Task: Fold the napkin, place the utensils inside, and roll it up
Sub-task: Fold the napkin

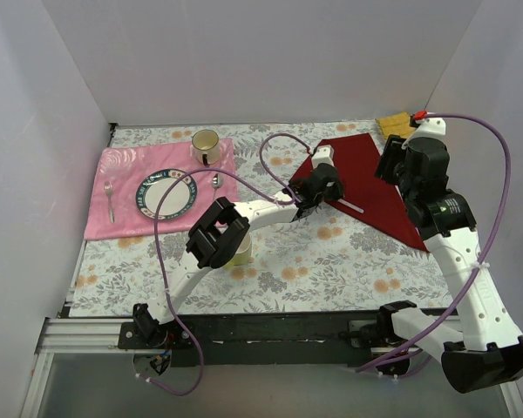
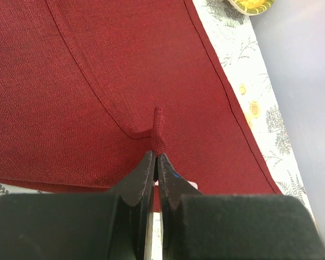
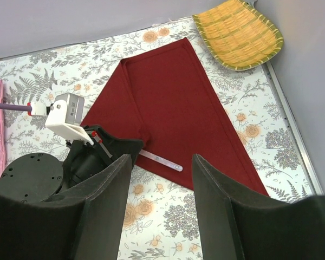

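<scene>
1. The napkin [image 1: 357,174] lies folded into a flat, wedge-like shape on the right half of the desk [image 1: 331,261]. Its long axis runs from far-left to near-right in the top view.
2. The left end effector [image 2: 155,158] sits at the napkin's near-left edge. Its jaws are closed tight on a small raised ridge of maroon cloth, and the rest of the napkin spreads away from it, flat on the desk.
3. The right end effector [image 3: 160,160] hangs above the napkin's right portion. Its jaws are parted about halfway and empty, touching nothing.
4. The knife [image 1: 350,205] shows only as a silver blade lying on the napkin close to its near edge. It points from the left end effector toward the right arm. Its handle end is hidden beneath the left end effector, so contact there cannot be judged.
5. Governing relation: the cloth to be rolled is already in the left pinch, and the knife's long axis lies roughly parallel to that near edge. A roll would probably start from this edge and travel away from the arms.
6. The fork [image 1: 110,200] and spoon [image 1: 216,181] rest beside the plate [image 1: 141,196] on the pink cloth [image 1: 113,174]. They are well apart from the napkin and nearer the left arm's side.
</scene>
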